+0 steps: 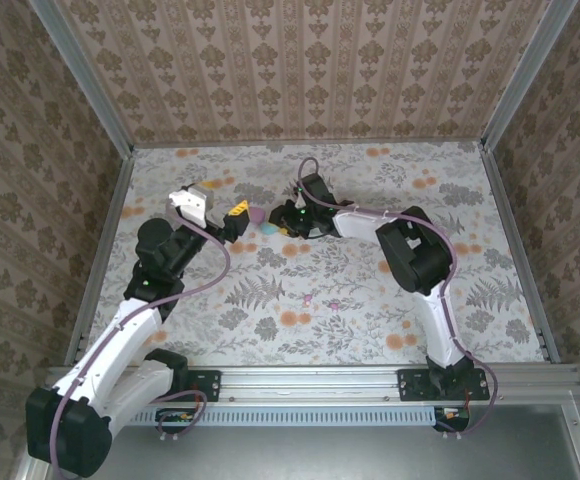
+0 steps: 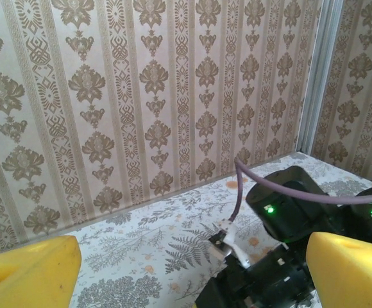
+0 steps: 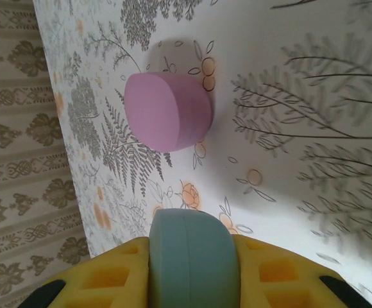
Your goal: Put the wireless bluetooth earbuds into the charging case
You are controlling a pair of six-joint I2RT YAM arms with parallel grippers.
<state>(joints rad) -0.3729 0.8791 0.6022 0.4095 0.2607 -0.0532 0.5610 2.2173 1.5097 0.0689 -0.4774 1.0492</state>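
**Top external view: right gripper pinches the teal case, left gripper spread wide**

From above, both arms reach to the middle of the flowered table, and their tips nearly meet there. The pink case lies between the two tips. The teal case is just beside it on the near side, at the end of the right gripper. Two tiny pinkish specks, taken for the earbuds, lie loose on the table closer to the arm bases. They are well apart from both cases and too small to make out in detail.

In the right wrist view, the right gripper has its yellow pads pressed against both sides of the teal case. The case is closed and held edge-on, with its seam running down the middle. Whether it rests on the table or is lifted cannot be told. Beyond it the pink case sits on the table, also closed, apart from the teal one and casting a short shadow.

In the left wrist view, the left gripper is spread. One yellow pad sits at each lower corner of the frame, with nothing between them. Past the gap stands the black wrist of the right arm, with two green lights and a purple cable. Behind it rises the patterned wall.
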